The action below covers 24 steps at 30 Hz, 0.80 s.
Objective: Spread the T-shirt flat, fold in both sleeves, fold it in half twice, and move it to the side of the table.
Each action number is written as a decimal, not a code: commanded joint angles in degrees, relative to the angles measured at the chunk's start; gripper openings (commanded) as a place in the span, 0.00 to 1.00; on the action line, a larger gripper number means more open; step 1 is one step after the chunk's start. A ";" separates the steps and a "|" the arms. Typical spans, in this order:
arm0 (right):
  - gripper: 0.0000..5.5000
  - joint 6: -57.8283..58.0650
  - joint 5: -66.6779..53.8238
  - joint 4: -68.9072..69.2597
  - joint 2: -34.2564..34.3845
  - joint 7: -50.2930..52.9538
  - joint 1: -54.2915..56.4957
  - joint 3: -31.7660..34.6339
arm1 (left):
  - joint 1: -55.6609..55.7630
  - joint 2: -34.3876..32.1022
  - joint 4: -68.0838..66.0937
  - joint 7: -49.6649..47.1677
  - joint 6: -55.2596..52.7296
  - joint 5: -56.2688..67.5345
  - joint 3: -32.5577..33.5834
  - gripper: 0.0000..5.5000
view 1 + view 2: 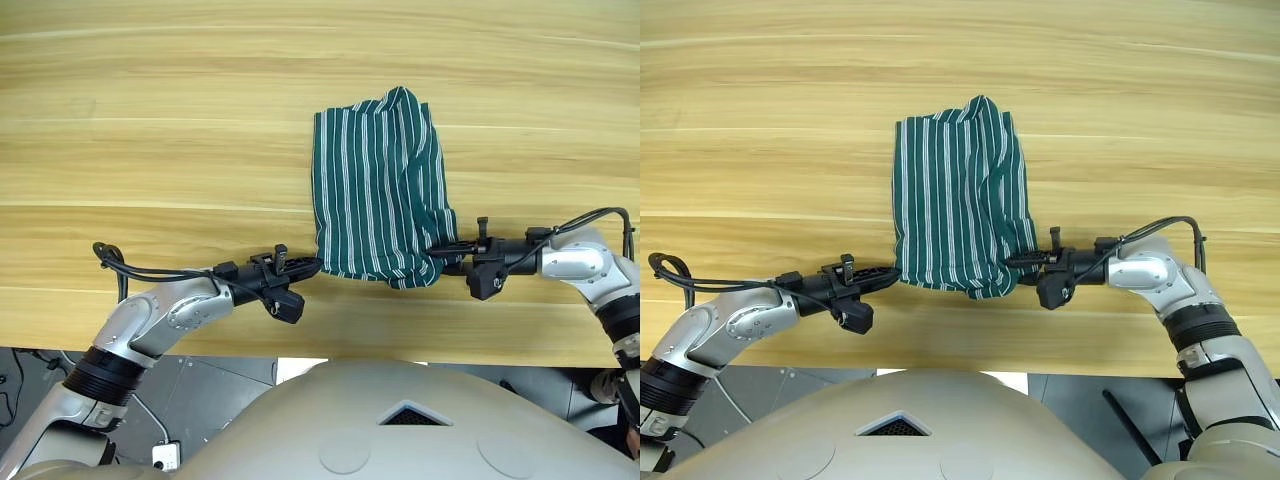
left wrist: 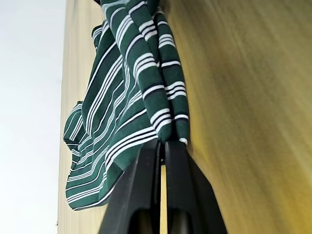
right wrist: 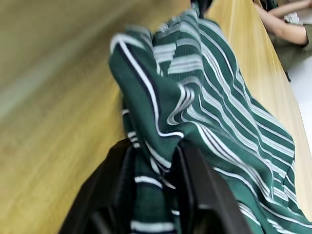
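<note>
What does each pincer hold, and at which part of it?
Both hold the T-shirt. The left pincer is shut on its near left corner; the right pincer is shut on its near right corner.

Bare wood of the table [image 1: 150, 120] stretches left, right and beyond the T-shirt [image 1: 375, 190], the one obstacle lying mid-table.
</note>
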State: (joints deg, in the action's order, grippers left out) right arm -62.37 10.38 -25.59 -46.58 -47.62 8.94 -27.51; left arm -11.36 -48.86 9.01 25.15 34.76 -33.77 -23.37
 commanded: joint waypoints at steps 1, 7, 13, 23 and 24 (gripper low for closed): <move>0.06 0.52 0.43 1.12 -0.13 -0.33 -0.39 -0.38 | -2.79 0.33 -5.01 1.76 -2.80 -5.25 -2.67 0.00; 0.01 0.93 0.07 1.37 -0.03 -0.31 -0.71 -0.45 | -2.26 0.34 -5.40 1.83 -2.57 -5.13 -2.68 0.00; 0.01 6.04 -5.19 4.55 0.12 -0.91 -0.54 1.07 | -2.99 -0.23 -2.49 3.90 -4.86 1.26 -0.01 0.00; 0.00 33.03 -25.21 21.01 -3.46 -10.32 -4.67 4.03 | -4.69 -3.19 28.45 17.44 -46.99 72.30 18.85 0.00; 0.00 34.78 -26.15 22.08 -3.73 -10.99 -5.15 4.33 | -4.61 -3.39 29.02 17.26 -48.43 74.97 20.45 0.00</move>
State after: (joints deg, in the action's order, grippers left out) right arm -36.31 -9.98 -9.58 -46.93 -54.90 5.82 -25.46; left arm -17.88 -49.16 31.47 41.84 -4.41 25.41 -11.57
